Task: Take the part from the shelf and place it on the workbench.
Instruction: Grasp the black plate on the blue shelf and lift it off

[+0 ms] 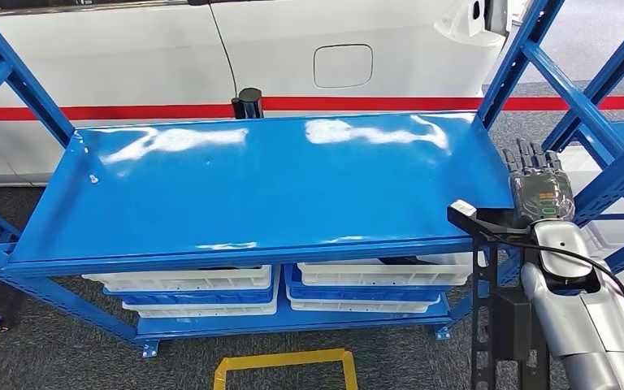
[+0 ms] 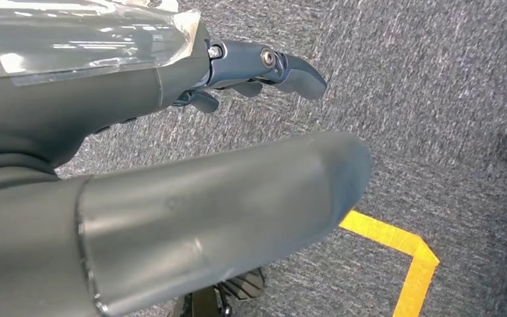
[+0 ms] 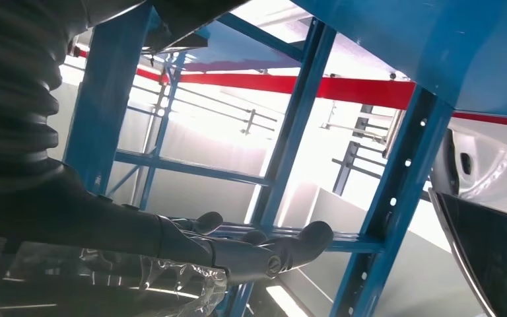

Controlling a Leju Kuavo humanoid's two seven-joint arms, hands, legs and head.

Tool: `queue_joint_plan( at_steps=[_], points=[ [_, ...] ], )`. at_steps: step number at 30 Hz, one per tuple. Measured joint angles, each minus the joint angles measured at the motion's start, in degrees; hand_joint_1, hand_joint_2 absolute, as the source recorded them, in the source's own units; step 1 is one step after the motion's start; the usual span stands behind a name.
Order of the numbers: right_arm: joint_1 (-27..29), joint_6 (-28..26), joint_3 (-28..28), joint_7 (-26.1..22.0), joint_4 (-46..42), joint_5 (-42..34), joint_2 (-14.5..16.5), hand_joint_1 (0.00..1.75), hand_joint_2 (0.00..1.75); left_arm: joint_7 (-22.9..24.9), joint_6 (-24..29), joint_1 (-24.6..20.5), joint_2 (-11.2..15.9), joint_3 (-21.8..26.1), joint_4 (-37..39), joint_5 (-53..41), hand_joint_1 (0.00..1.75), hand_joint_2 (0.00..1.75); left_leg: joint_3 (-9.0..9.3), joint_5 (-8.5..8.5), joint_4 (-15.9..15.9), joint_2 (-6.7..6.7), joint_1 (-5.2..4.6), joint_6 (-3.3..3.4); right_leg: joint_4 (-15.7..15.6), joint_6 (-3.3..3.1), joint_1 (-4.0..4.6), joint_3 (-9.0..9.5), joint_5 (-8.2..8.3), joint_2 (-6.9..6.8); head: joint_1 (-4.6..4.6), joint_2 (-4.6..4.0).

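The blue metal shelf stands in front of me, its glossy top board showing reflections. My right hand is raised at the board's right edge beside the blue upright, fingers stretched out and holding nothing. In the right wrist view its fingers reach toward the blue uprights under the shelf board. A black frame-like piece stands in front of my right forearm; I cannot tell what it is. My left hand hangs over the grey carpet, holding nothing.
White and blue trays are stacked on the lower level. A white car body with a red stripe is behind the shelf, with a black cylinder at the back edge. Yellow floor tape marks the carpet. Another blue rack stands at right.
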Motion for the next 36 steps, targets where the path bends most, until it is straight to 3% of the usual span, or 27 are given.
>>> queue_joint_plan(
  at_steps=[3,4,36],
  points=[
    [-0.11,-0.12,-0.2,-0.04,0.48,-0.09,-0.15,1.59,1.75,-0.03,0.26,-0.02,0.18,0.01,0.17,0.12,0.0,0.0,0.01,0.0,0.0,0.01,0.0,0.0,0.0,0.0,0.0,0.01,0.0,0.0,-0.01,0.0],
    [-0.16,-0.22,-0.21,-0.05,0.65,-0.08,-0.14,1.68,1.75,-0.03,0.38,-0.02,0.2,0.01,0.2,0.17,0.0,0.0,0.01,0.0,0.0,0.01,0.0,0.0,0.0,0.0,0.0,0.01,0.0,0.0,0.0,0.0],
    [-2.71,-2.98,0.62,-0.77,4.31,-0.37,1.3,1.74,1.75,0.03,1.66,0.01,0.04,0.02,0.37,1.25,0.0,0.0,-0.08,0.01,0.0,-0.01,0.01,0.0,0.01,0.0,0.0,-0.08,0.0,0.0,0.0,0.0]
  ],
)
